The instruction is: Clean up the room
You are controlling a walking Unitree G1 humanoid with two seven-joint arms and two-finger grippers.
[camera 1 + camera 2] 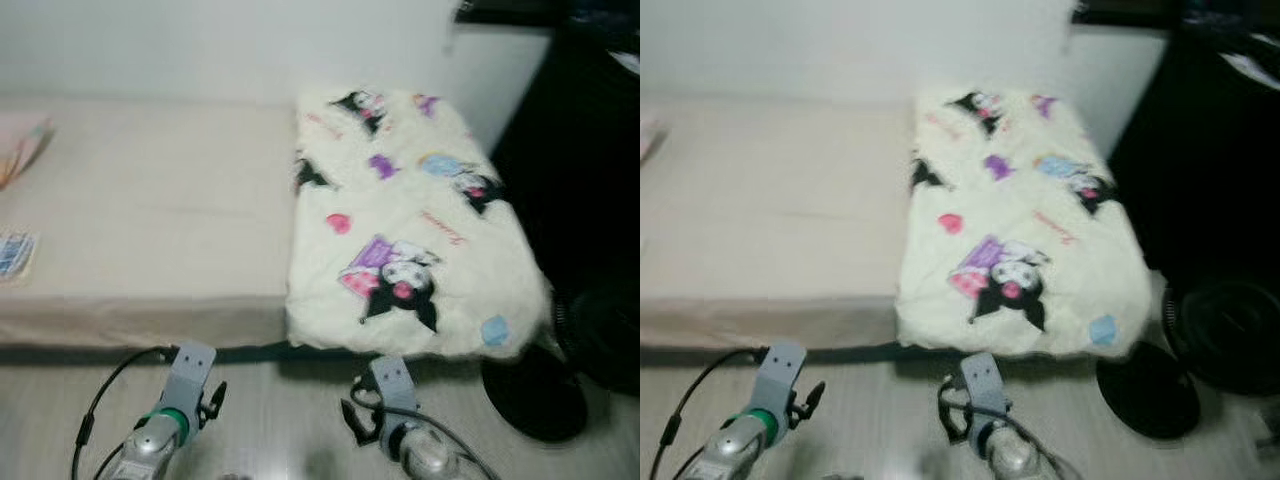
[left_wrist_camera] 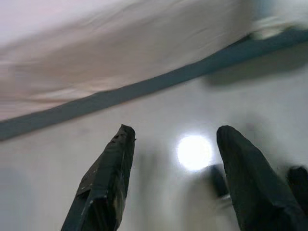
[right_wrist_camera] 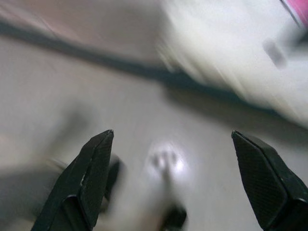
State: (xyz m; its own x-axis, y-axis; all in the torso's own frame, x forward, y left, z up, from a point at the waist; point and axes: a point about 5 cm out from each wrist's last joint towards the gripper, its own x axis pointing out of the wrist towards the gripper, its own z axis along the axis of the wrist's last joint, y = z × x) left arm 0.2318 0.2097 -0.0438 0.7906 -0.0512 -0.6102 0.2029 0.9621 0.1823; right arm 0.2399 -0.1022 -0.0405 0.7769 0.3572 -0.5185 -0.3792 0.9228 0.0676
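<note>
— What is being shown at the bedside?

— A low bed (image 1: 150, 210) with a beige sheet is being viewed from its near edge. A cream blanket (image 1: 405, 225) printed with cartoon figures is being seen folded over the bed's right part, its near edge hanging just past the mattress. At the far left, a pale pink item (image 1: 22, 145) is being seen lying on the sheet, and a small printed packet (image 1: 15, 255) is lying nearer, at the left edge. A black round fan (image 1: 590, 330) is being seen on the floor (image 1: 270, 410) to the right, beside dark furniture (image 1: 580, 150).

— And the grippers?

— The left gripper (image 2: 175, 180) is being held low over the floor, near the bed's near edge, its fingers (image 2: 110, 178) being kept apart with nothing between them. The right gripper (image 3: 171, 178) is being held likewise, just below the blanket's hanging edge, its fingers (image 3: 91, 178) being spread wide and empty. Both views are being blurred.
</note>
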